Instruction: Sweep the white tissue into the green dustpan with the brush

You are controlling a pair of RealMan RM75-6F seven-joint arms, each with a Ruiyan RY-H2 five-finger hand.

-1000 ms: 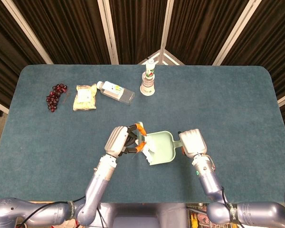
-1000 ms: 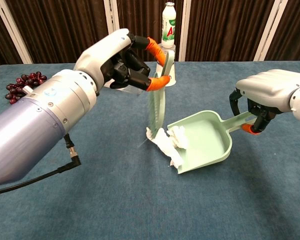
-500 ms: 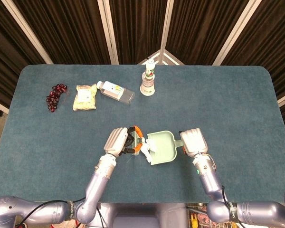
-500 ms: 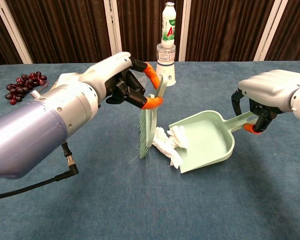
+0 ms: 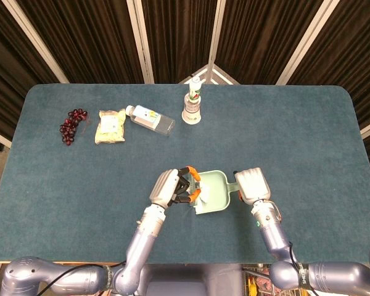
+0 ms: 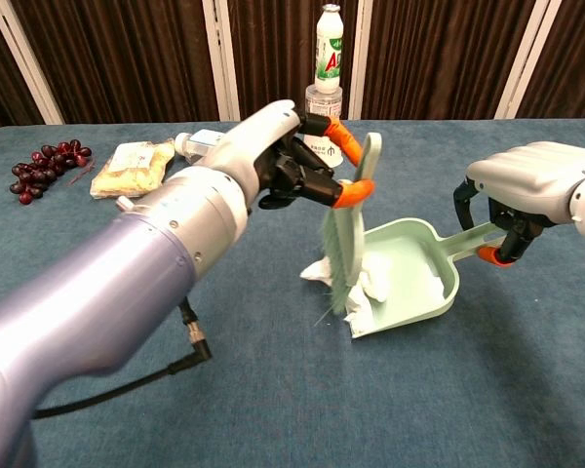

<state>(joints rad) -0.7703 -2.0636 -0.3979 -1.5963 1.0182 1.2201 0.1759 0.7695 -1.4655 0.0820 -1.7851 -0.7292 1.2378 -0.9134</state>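
**Brush pushed up to the pan mouth — tissue half inside**

At upper left of the chest view, well apart from the work: grapes [image 6: 46,162], a yellow snack packet [image 6: 129,166], a clear bottle lying flat [image 6: 197,143]. Further right, at top centre, a white drink bottle [image 6: 329,41] standing on an upturned cup [image 6: 323,125]. None of it touched.

At centre frame, the left hand [image 6: 283,156] gripping the brush [image 6: 352,226] by its pale green handle, orange fingertips [image 6: 349,193] pinched on it, bristles down at the open edge of the pan. Moved rightward over the last second: earlier held left of the tissue with bristles clear of the pan, now planted right at the lip. In the head view the same hand [image 5: 172,187] crowded against the pan's left edge.

White tissue [image 6: 369,291] — carried along by that stroke. Now bunched just behind the bristles, part on the pan floor, part draped over the front lip, a scrap seemingly still on the cloth to the left of the brush.

Green dustpan [image 6: 424,255] tilted mouth-down toward the brush, shifted slightly right with the push. At right of frame, the right hand [image 6: 526,190] curled round the pan's handle, holding it steady.

Judged nearly done: one more short stroke inward probably needed to clear the lip.
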